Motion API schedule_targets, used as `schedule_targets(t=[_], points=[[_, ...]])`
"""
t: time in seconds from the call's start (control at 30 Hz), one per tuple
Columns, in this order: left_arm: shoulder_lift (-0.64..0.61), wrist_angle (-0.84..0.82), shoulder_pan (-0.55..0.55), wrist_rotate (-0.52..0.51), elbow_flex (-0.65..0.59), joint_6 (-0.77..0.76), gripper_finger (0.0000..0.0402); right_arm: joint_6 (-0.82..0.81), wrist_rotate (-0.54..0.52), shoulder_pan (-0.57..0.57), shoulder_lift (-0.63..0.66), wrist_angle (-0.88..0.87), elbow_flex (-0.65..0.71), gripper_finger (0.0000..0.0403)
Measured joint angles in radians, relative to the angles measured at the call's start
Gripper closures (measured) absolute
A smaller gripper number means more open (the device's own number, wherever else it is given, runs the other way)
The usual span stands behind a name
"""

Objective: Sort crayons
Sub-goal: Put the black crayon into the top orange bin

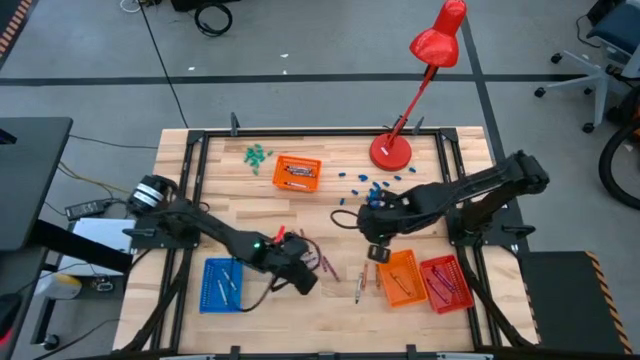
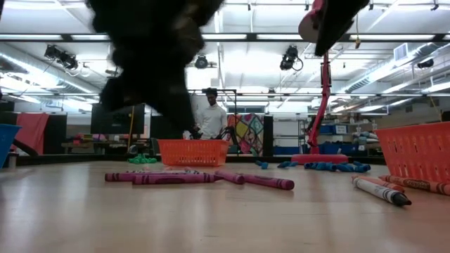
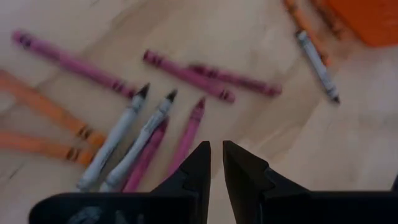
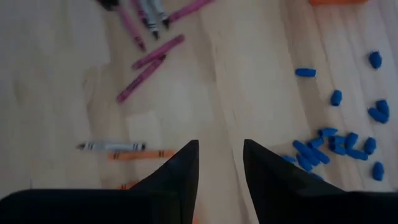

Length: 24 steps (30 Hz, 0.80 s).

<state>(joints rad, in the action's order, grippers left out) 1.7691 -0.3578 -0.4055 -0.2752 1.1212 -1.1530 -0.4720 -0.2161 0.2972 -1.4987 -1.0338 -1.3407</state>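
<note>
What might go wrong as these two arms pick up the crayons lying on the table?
1. The crayons under the left gripper lie bunched side by side, grey-white against magenta, so its narrow fingers may pinch two colours at once or nudge neighbours away.
2. The right gripper hangs open near the scattered blue pieces; it could knock them around.
3. The orange tray and red tray sit touching, so a drop could land in the wrong one.

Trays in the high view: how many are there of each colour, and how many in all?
Blue tray: 1
Orange trays: 2
Red tray: 1
Total: 4
</note>
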Motion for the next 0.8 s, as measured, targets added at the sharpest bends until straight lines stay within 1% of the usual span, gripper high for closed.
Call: schedule_targets(t=[0.07,0.2,0.27,0.33,0.4,0.43,0.5,0.57,0.6,0.7,0.8], points=[[0.037,-0.019,0.019,0.009,0.075,0.015,0.0350,0.025,-0.013,0.019,0.034,-0.025,0.000,0.0273],[0.121,-0.115,0.040,0.005,0.247,0.038,0.0350,0.083,-0.086,0.057,0.110,-0.018,0.030,0.0273],[0.163,-0.172,0.044,-0.001,0.314,0.038,0.0350,0.111,-0.104,0.073,0.148,0.019,0.065,0.0273],[0.200,-0.169,0.045,-0.001,0.356,0.018,0.0350,0.134,-0.103,0.085,0.181,0.030,0.099,0.0273],[0.230,-0.185,0.045,-0.003,0.385,-0.026,0.0350,0.153,-0.092,0.101,0.208,0.073,0.124,0.0273],[0.245,-0.157,0.044,-0.002,0.393,-0.055,0.0350,0.159,-0.074,0.106,0.216,0.075,0.133,0.0273],[0.257,-0.147,0.044,0.001,0.392,-0.108,0.0350,0.161,-0.030,0.111,0.227,0.090,0.140,0.0273],[0.278,-0.082,0.043,0.009,0.394,-0.168,0.0350,0.158,0.021,0.122,0.234,0.089,0.144,0.0273],[0.281,-0.090,0.042,0.010,0.394,-0.198,0.0350,0.153,0.038,0.126,0.236,0.081,0.145,0.0273],[0.298,-0.077,0.037,0.002,0.395,-0.276,0.0350,0.130,0.033,0.153,0.240,0.070,0.144,0.0273],[0.298,-0.153,0.035,-0.023,0.392,-0.302,0.0350,0.135,0.016,0.172,0.240,0.084,0.144,0.0273]])
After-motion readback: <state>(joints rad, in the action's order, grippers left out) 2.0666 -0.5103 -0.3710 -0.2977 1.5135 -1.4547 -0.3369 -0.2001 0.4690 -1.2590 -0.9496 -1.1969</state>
